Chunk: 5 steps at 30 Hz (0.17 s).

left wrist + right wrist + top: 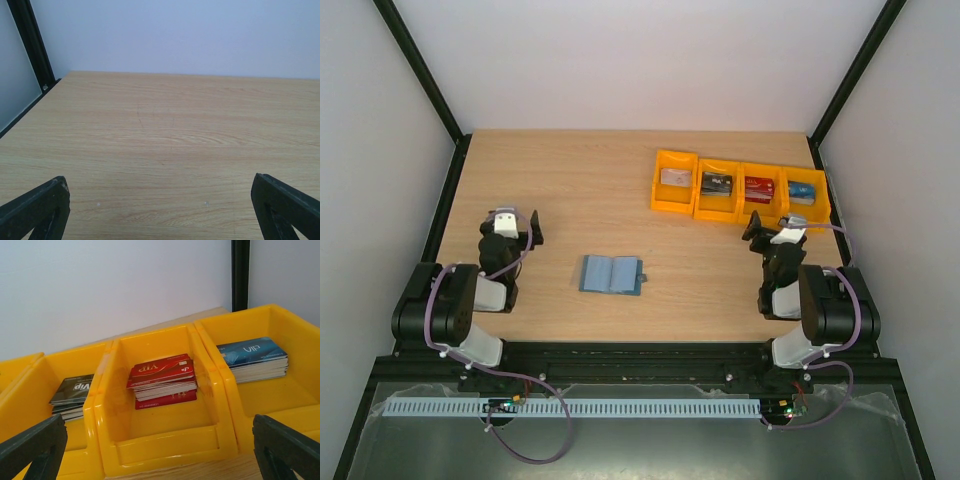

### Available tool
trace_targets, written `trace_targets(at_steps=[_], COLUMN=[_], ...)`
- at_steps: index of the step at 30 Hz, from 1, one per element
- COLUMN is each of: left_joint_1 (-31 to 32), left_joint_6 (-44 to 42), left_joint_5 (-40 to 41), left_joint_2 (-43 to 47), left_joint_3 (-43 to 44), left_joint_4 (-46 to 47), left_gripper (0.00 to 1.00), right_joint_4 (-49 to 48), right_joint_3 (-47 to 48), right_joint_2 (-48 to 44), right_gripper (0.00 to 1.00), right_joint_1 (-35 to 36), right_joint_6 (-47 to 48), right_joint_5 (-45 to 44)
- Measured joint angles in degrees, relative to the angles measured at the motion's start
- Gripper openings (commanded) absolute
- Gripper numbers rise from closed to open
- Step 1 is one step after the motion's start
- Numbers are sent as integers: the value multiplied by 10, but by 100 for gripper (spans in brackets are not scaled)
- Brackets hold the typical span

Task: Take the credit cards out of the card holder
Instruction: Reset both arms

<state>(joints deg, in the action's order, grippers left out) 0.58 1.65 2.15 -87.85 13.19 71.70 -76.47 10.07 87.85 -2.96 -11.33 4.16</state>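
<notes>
Wallet point(612, 274) lies open at centre frame; your left gripper point(160, 186) and right gripper point(159, 424) both stand wide apart, holding nothing.

The teal card holder point(612, 274) lies open and flat near the middle of the wooden table point(570, 180), its snap tab pointing to 3 o'clock. At its 1 o'clock stands a row of four orange bins point(674, 206), each holding a stack of credit cards point(759, 188): grey, black, red and blue, left to right. The left gripper point(510, 228) sits at the holder's 9 o'clock and the right gripper point(772, 225) at its 3 o'clock, close to the bins. Both have their jaws spread and hold nothing.
</notes>
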Motion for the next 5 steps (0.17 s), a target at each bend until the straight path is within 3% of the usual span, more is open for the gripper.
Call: trace_targets(at_steps=[5], left_joint_1=[0], left_joint_6=[1], left_joint_5=[5], left_joint_2=[0], left_joint_3=[0], left_joint_4=[-1], left_gripper=[100], right_joint_4=[4], right_joint_3=[1], right_joint_2=[0], right_gripper=[99], right_joint_1=[0], right_joint_6=[0], right_joint_5=[-2])
